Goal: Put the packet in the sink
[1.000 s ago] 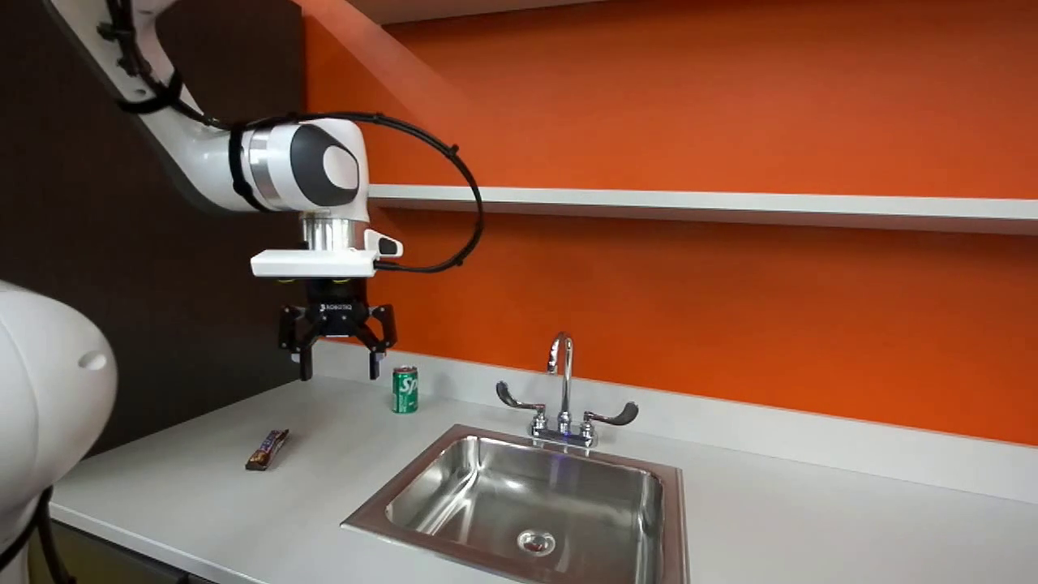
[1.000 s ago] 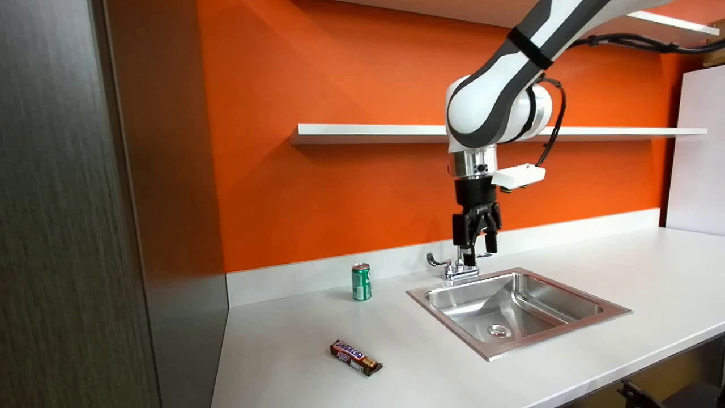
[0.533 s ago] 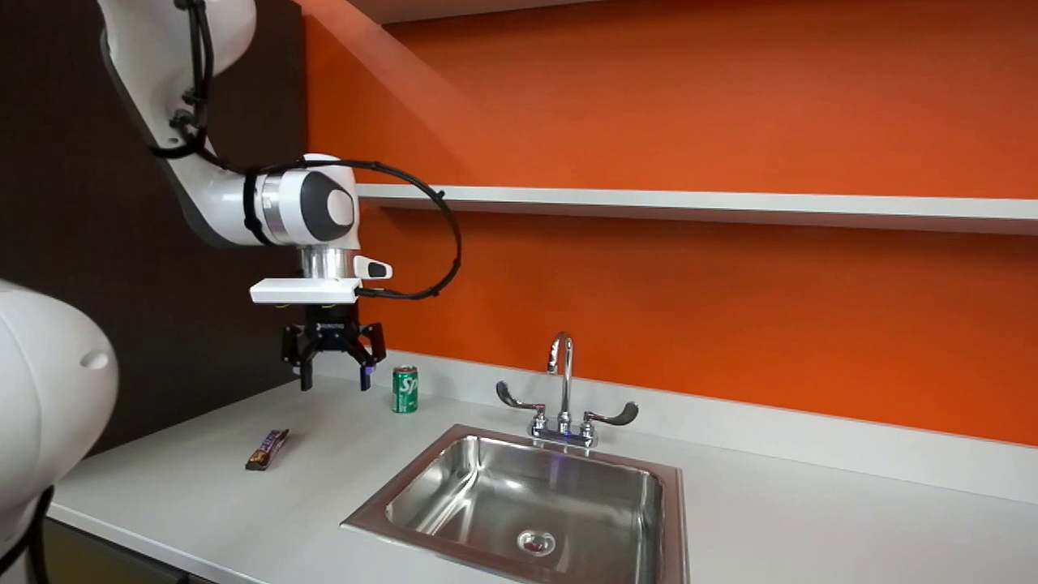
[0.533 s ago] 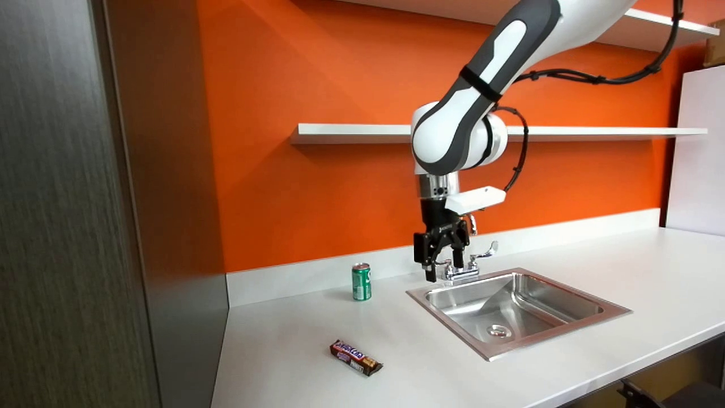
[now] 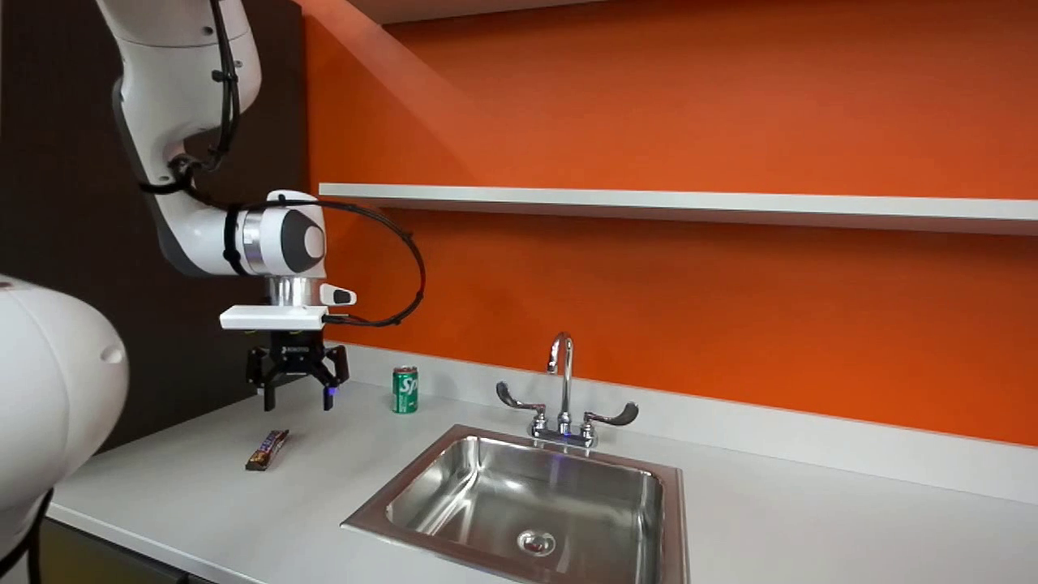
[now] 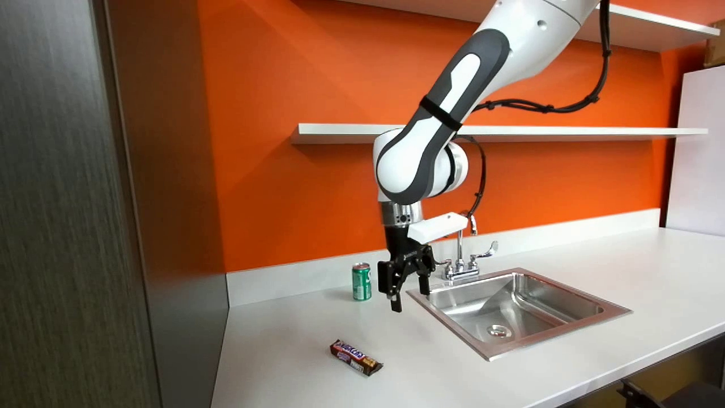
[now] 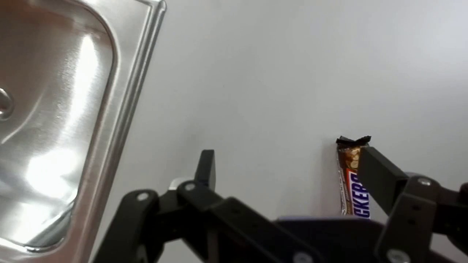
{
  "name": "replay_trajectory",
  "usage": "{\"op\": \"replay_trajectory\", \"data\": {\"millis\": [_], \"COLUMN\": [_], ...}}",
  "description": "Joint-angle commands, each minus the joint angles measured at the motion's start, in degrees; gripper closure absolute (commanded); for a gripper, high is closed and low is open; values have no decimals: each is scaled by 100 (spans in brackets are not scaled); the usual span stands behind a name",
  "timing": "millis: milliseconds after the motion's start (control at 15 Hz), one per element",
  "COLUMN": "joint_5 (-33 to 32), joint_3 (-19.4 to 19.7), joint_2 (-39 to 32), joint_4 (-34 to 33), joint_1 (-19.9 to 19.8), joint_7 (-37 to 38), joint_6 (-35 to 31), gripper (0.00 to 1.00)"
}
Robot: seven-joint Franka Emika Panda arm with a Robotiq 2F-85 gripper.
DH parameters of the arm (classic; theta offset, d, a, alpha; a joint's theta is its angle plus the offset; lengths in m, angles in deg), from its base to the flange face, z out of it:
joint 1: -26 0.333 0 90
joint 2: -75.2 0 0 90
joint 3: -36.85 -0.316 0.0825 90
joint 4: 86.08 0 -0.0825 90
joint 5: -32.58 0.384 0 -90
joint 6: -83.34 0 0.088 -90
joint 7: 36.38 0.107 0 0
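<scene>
Noted in both exterior views, against the earlier frames: descent of the gripper (image 5: 298,403), plus a shift away from the sink (image 5: 415,470) and closer to the packet (image 5: 267,450). Found packet, sink and green can (image 5: 405,390) in the same places as before. Recorded fingers (image 7: 380,179) as spread wide, grasping nothing. Located packet flat on the counter (image 6: 272,357), well apart from the sink, below fingertip level and out of contact with the gripper. In the wrist view, sighted packet off-centre, partly behind the finger at picture right and covered toward its lower end by the gripper body. Saw counter surface across most of the gap between fingers.
</scene>
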Motion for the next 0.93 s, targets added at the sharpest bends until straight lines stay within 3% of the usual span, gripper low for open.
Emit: {"op": "replay_trajectory", "data": {"millis": [0, 867], "joint_5": [-69, -103], "joint_3": [-124, -154], "joint_2": [-398, -1559], "joint_4": [-354, -1154], "joint_1": [140, 582], "joint_7": [200, 199], "joint_6": [-103, -447], "gripper": [0, 0]}}
